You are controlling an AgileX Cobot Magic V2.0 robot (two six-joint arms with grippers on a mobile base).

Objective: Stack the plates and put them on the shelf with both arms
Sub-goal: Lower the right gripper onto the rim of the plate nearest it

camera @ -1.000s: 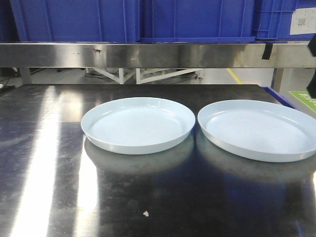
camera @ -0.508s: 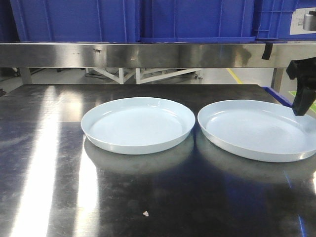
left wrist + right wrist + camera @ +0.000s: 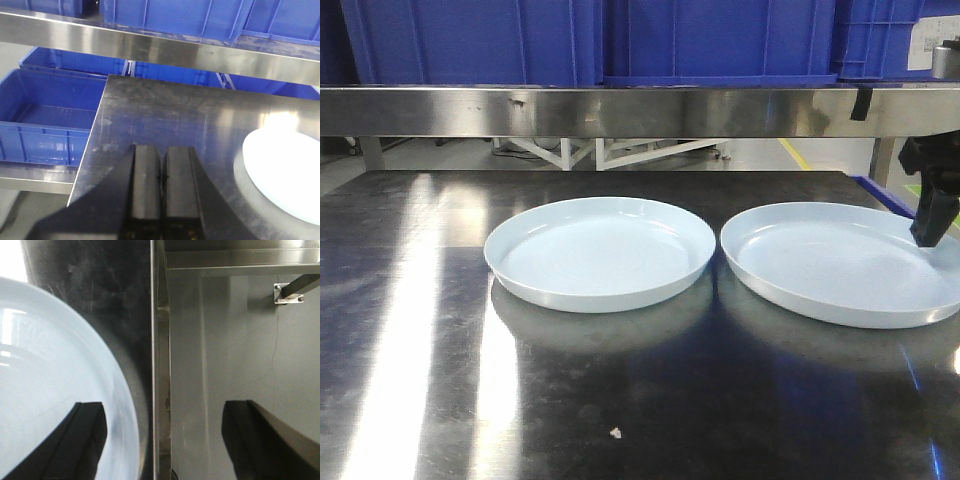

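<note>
Looking from the front, two plates are seen side by side on the dark steel table (image 3: 410, 330), close but not touching. The left plate (image 3: 600, 252) is set in the middle of the frame and the right plate (image 3: 845, 262) at the right. The shelf (image 3: 620, 110) rail is stretched across the top, and blue crates (image 3: 620, 40) are stacked on it. The right gripper (image 3: 930, 215) is held at the right edge of the frame, just over the right plate's far rim; from this side it cannot be told how wide it is. A small white crumb (image 3: 615, 432) is seen near the bottom. From the left wrist, the left gripper (image 3: 162, 190) is seen at the bottom middle, its fingers pressed together with nothing between them, over the bare table (image 3: 165, 115). The left plate (image 3: 285, 175) is seen at the right, well apart from it. A blue crate (image 3: 45, 115) is placed at the left, below the table edge. From the right wrist, the right gripper (image 3: 162, 410) is spread wide. One finger (image 3: 65, 440) is held over the right plate (image 3: 50, 365), the other over the grey floor (image 3: 225, 340), with the plate's rim and the table edge (image 3: 155, 340) between them.
</note>
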